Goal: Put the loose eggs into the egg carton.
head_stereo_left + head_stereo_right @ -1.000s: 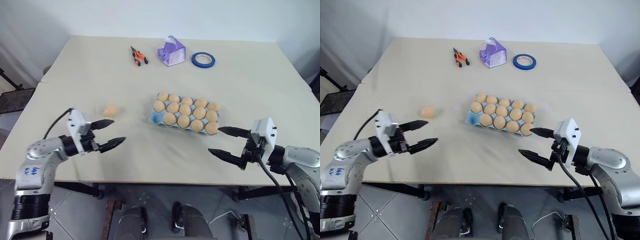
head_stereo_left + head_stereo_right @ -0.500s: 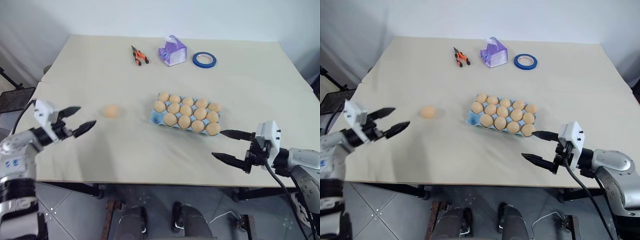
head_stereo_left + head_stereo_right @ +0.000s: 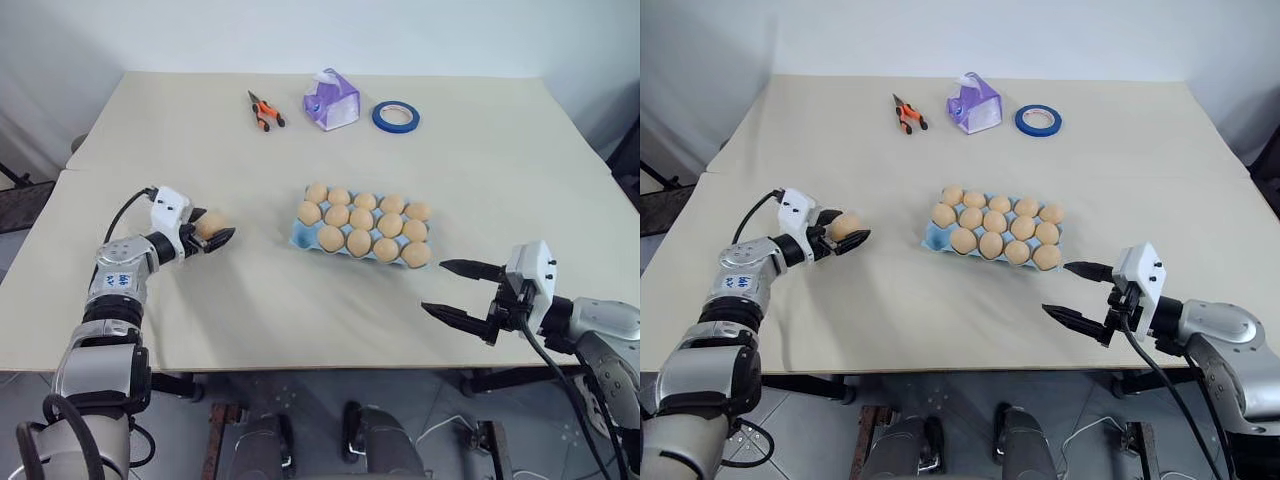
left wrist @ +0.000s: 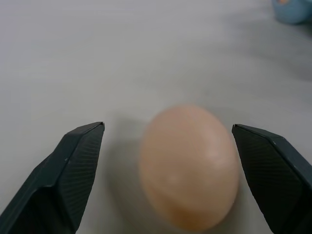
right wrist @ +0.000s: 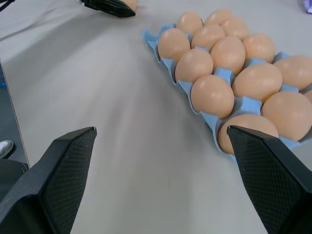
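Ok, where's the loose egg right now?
The loose egg lies on the table, on the robot's left, between the left gripper's open fingers, well left of the egg carton.

Silver-grey arms, white wrist blocks, black cables, black pointed two-fingered left pincer (image 3: 213, 234).

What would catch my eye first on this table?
The light blue moulded pulp egg carton, mid-table, nearly full of tan-brown eggs. To its left, one loose tan-brown egg lies between the left gripper's open black fingers. At the far edge sit a purple-and-white tissue pack and a blue tape roll.
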{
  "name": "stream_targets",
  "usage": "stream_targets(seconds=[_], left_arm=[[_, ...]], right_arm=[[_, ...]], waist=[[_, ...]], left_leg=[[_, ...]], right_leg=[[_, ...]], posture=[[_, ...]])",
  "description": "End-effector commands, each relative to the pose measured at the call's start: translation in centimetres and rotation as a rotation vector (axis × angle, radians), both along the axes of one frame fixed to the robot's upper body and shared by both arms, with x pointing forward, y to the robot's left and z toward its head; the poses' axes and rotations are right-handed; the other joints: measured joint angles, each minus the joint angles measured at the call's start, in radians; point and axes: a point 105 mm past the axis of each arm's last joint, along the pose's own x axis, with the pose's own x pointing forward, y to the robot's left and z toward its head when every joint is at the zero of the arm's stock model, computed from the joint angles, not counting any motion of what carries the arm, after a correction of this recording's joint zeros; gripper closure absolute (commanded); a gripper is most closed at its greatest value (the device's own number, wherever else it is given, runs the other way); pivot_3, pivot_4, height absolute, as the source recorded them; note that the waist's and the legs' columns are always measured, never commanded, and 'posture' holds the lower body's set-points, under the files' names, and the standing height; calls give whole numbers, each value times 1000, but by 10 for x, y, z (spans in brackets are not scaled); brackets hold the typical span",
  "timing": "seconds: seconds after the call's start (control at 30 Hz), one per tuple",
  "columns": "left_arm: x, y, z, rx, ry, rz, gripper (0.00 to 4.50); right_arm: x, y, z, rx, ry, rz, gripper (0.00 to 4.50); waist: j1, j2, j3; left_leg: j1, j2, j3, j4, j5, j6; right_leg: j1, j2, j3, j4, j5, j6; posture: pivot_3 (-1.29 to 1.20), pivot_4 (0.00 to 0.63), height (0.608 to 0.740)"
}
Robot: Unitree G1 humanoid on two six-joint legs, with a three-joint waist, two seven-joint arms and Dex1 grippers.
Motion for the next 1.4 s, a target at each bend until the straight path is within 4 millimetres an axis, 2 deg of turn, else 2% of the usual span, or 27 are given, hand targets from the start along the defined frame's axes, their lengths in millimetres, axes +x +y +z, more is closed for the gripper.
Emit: stream_targets(seconds=[0.03,0.13,0.2,0.3,0.47,0.6,0.67,0.77,0.93,1.07,1.23,1.4], left_arm=[[3,-3,13,-3,-39,-24,1202],[2,-4,15,3,-42,-43,2225],[3,-9,21,9,-57,-71,2702],[6,-33,43,-19,-108,-165,2755],[2,-90,74,-118,-183,-393,2755],[-6,-127,71,-127,-146,-541,2755],[-8,-137,65,-114,-126,-581,2755],[-8,-148,55,-87,-93,-612,2755],[-9,-158,49,-67,-60,-651,2755],[-8,-157,45,-30,-26,-650,1522],[-6,-152,54,-43,-53,-638,21],[-10,-150,81,-167,-129,-674,21]], right_arm=[[-3,2,10,1,-44,0,0],[-4,1,9,0,-44,-7,0],[-4,1,9,0,-44,-8,0],[-4,2,9,0,-45,-10,0],[-2,4,9,3,-51,-8,0],[-3,5,8,6,-53,-10,0],[-4,6,7,8,-54,-12,0],[-6,6,6,11,-54,-24,0],[-9,4,5,11,-53,-47,0],[-10,3,4,12,-56,-63,0],[-10,3,4,13,-55,-65,0],[-5,1,7,7,-61,-60,0]], waist=[[0,0,0],[0,0,0],[0,0,0],[0,0,0],[11,0,0],[9,0,0],[2,0,0],[-1,0,0],[-1,0,0],[0,0,0],[0,0,0],[-1,0,0]], left_leg=[[0,0,0,0,0,0],[0,0,0,2,-1,-2],[0,0,0,2,-2,-3],[0,0,-1,3,-2,-3],[-1,-1,-1,6,-2,-2],[-2,-1,-1,8,0,2],[-2,-1,-1,8,0,2],[-2,0,-1,8,0,2],[-2,0,-1,8,0,2],[-2,-1,-2,8,0,3],[-2,-1,-2,8,0,3],[-2,-1,-2,9,0,3]], right_leg=[[0,0,0,0,0,0],[0,0,0,2,0,0],[0,0,0,2,0,0],[0,0,0,3,0,0],[0,-1,-1,3,0,1],[1,0,0,3,1,2],[1,1,0,3,1,2],[1,1,0,4,1,2],[1,0,0,5,1,1],[1,0,0,5,1,1],[1,0,0,5,1,1],[1,0,0,5,1,1]], posture=[[0,150,740],[0,150,740],[0,150,740],[0,150,740],[0,150,740],[0,150,740],[0,150,740],[0,150,740],[0,150,740],[0,150,740],[0,150,740],[0,150,740]])
